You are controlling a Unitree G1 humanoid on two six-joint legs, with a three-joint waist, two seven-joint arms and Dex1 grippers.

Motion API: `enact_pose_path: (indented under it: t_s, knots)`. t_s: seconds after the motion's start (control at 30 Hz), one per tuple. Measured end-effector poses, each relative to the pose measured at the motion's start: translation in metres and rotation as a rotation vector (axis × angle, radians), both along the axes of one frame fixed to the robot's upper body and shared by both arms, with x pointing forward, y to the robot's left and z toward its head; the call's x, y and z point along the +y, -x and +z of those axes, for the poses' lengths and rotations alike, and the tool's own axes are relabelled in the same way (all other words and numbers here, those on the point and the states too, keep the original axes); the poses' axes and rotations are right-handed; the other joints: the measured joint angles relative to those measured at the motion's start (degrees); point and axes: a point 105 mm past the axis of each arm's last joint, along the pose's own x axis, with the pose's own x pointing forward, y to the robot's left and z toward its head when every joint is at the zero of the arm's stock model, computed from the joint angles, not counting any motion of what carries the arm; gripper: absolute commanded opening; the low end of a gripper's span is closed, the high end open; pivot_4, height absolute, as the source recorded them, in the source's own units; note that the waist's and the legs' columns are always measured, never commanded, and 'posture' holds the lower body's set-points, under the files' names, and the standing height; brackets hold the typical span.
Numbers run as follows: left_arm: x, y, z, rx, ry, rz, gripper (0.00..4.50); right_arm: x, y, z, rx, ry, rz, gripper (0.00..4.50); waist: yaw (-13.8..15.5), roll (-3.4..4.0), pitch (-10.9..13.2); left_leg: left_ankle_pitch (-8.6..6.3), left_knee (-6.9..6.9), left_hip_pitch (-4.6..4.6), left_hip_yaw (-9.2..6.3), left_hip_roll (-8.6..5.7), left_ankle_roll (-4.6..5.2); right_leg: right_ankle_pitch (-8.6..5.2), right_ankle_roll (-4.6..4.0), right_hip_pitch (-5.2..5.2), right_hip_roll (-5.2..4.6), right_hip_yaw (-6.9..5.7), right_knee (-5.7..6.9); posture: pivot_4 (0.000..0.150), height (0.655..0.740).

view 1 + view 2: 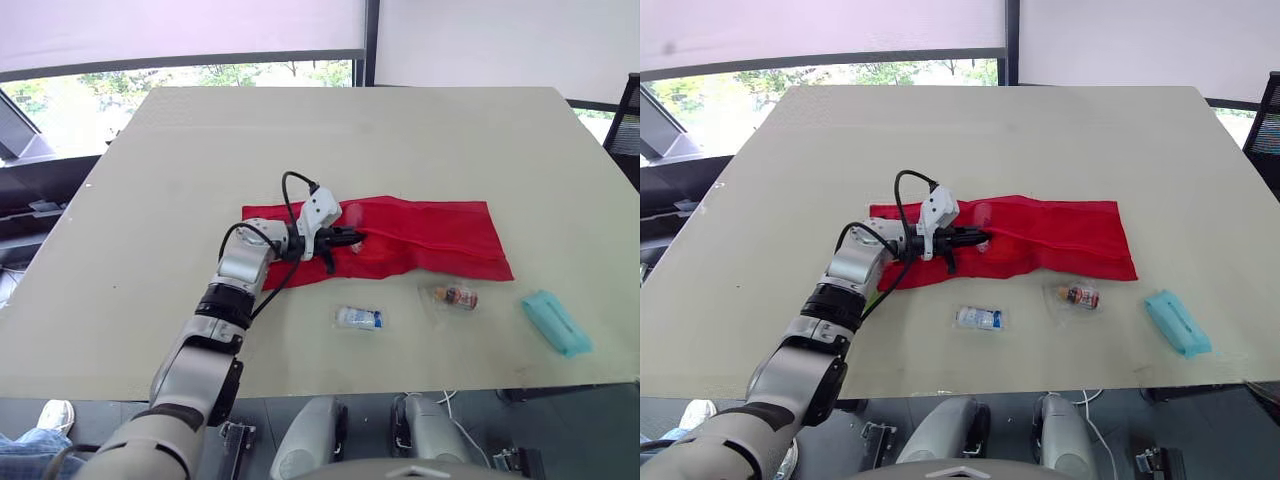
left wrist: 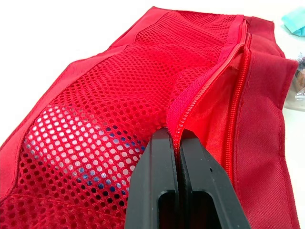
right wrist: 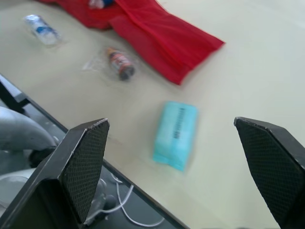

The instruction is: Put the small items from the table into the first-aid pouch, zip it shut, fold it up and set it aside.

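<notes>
The red first-aid pouch [image 1: 420, 235] lies unfolded in the middle of the table, its zip open. My left gripper [image 1: 345, 238] is shut on the zip edge of the mesh pocket [image 2: 119, 95], lifting it slightly. A white and blue item [image 2: 71, 138] shows through the mesh, inside the pocket. In front of the pouch lie a small white bottle [image 1: 358, 318] in clear wrap, a brown bottle [image 1: 455, 296] in a clear bag, and a teal packet [image 1: 556, 322] further right. My right gripper [image 3: 170, 124] hangs open above the table's front right edge, near the teal packet [image 3: 175, 134].
The beige table [image 1: 200, 150] reaches back to a window. A black chair [image 1: 630, 110] stands beyond its right edge. A person's shoe [image 1: 55, 415] and trouser leg show on the floor at the lower left.
</notes>
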Motion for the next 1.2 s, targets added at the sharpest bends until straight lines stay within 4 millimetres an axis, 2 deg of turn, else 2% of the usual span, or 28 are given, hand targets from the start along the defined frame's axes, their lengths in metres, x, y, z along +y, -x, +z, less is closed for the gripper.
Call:
enact_pose_path:
  t_s: [0.47, 0.8, 1.07, 1.2]
  knots:
    - [0.0, -0.002, -0.002, -0.005, 0.0, -0.006, 0.0, 0.019, 0.002, 0.004, 0.047, -0.066, 0.121, 4.48, 0.6, 0.0, 0.0, -0.02, 0.0, -0.04, 0.02, 0.04, 0.02, 0.0, 0.01, 0.0, -0.06, -0.03, -0.04, 0.15, 0.7395]
    - [0.001, -0.002, -0.002, -0.008, -0.007, -0.005, 0.0, 0.06, -0.008, 0.0, 0.069, -0.073, 0.301, 4.48, 1.0, -0.01, 0.0, -0.02, 0.0, -0.05, 0.02, 0.05, 0.02, 0.0, 0.02, -0.01, -0.06, -0.04, -0.05, 0.15, 0.7395]
    - [0.001, -0.002, -0.002, -0.01, -0.009, -0.004, 0.0, 0.072, -0.015, 0.002, 0.048, -0.09, 0.34, 4.48, 1.1, -0.01, 0.0, -0.02, 0.0, -0.06, 0.02, 0.04, 0.02, 0.0, 0.02, -0.01, -0.06, -0.06, -0.05, 0.15, 0.7395]
    - [0.002, -0.002, -0.002, -0.011, -0.015, -0.002, 0.0, 0.081, -0.026, 0.001, 0.021, -0.096, 0.359, 4.48, 1.0, -0.02, 0.0, -0.02, 0.0, -0.05, 0.01, 0.05, 0.01, 0.0, 0.02, -0.01, -0.05, -0.08, -0.05, 0.15, 0.7395]
